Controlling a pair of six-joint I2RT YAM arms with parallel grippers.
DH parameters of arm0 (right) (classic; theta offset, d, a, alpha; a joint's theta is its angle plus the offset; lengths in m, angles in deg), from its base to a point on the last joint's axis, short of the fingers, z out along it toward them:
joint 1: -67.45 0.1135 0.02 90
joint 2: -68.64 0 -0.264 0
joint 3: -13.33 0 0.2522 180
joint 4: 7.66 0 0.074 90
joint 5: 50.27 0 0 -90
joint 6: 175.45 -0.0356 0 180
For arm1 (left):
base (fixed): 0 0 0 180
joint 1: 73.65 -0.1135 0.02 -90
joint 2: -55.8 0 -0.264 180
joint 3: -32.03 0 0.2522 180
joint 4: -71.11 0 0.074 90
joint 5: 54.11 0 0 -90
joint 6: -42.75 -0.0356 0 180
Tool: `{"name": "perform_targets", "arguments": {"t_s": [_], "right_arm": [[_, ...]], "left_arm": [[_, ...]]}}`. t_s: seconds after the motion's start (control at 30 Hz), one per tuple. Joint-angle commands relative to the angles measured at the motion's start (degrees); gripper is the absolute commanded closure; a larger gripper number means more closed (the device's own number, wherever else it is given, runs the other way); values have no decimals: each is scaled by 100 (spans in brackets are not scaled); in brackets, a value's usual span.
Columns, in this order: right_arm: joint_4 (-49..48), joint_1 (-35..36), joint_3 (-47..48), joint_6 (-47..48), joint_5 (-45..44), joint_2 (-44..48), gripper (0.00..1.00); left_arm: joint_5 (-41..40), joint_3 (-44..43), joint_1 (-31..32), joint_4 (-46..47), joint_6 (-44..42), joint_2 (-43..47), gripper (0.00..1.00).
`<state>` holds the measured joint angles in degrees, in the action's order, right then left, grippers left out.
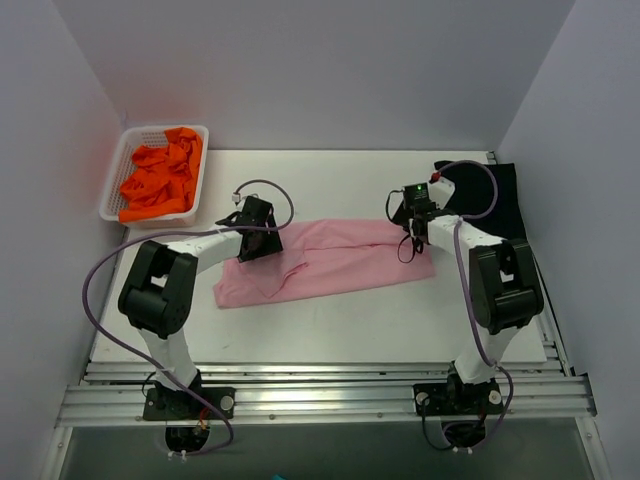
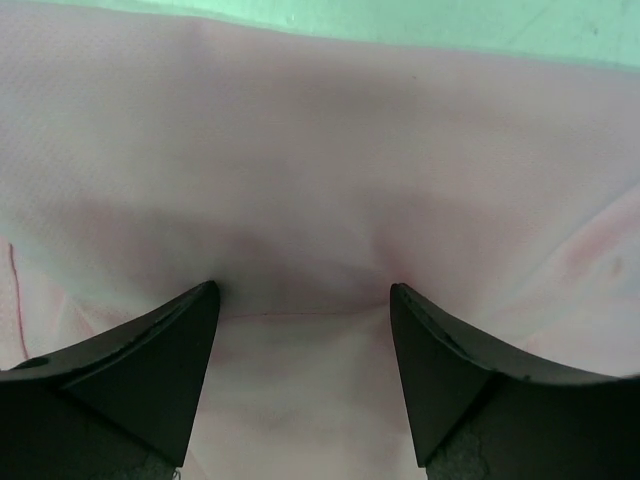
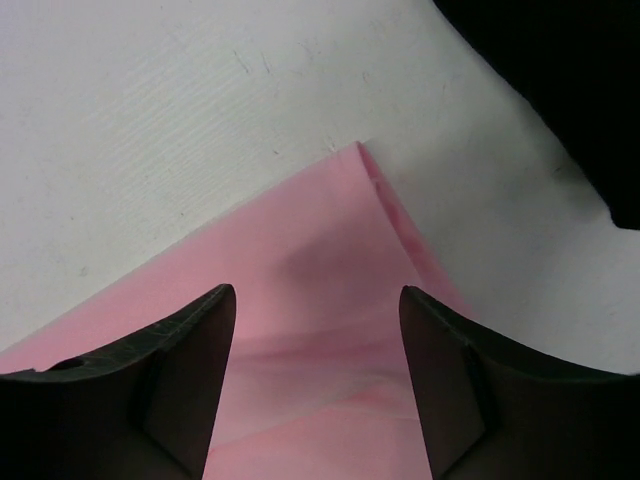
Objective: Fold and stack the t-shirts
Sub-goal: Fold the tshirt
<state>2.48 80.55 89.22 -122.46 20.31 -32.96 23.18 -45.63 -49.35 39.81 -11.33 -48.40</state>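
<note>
We see the light pink t-shirt (image 1: pixel 340 262) spread lengthwise across the middle of the white table (image 1: pixel 330 330). Our left gripper (image 2: pixel 303 295) rests on the shirt's left part, jaws apart and tips down on the cloth. Our right gripper (image 3: pixel 317 295) hangs over the shirt's far right corner, jaws likewise spread. The black t-shirt (image 1: pixel 505 195) lies at the table's far right (just beyond that pink corner). Orange t-shirts (image 1: pixel 160 180) fill the white lattice basket (image 1: pixel 114 188) at far left.

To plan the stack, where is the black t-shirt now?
In the top view, the black t-shirt lies at the far right of the table, just beyond the right end of the pink t-shirt.
</note>
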Motion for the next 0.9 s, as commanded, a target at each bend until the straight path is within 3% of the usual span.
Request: {"name": "perform_targets", "arguments": {"t_s": [0.0, 0.03, 0.07, 0.1, 0.13, 0.17, 0.4, 0.5, 0.67, 0.87], "right_arm": [[-244, -18, -113, 10, 69, -96, 40], [-271, -18, -122, -7, 200, -149, 47], [-306, -18, -122, -8, 271, -280, 65], [-315, -18, -122, -8, 316, -342, 72], [-341, -27, -139, -42, 438, -482, 94], [-367, -18, -157, -69, 500, -544, 100], [-552, 254, -675, -350, 703, -624, 100], [-508, 508, -1000, -464, 589, -387, 100], [-473, 1114, -1589, -780, 632, 280, 100], [-333, 2362, -2327, -1518, 492, 1186, 100]], "left_arm": [[216, -316, -161, -21, 38, -494, 22], [251, -421, -188, -13, 38, -565, 23], [295, -474, -206, -13, 12, -627, 28], [382, -518, -232, 5, 11, -741, 31], [427, -571, -293, 14, 11, -794, 35], [488, -702, -320, 22, 11, -847, 47], [963, -2151, -496, -522, -199, -1716, 91], [1086, -3272, -522, -1048, -287, -2366, 96], [1262, -4962, -575, -1925, -454, -3298, 96], [1482, -7476, -654, -2989, -542, -4851, 96]]}}
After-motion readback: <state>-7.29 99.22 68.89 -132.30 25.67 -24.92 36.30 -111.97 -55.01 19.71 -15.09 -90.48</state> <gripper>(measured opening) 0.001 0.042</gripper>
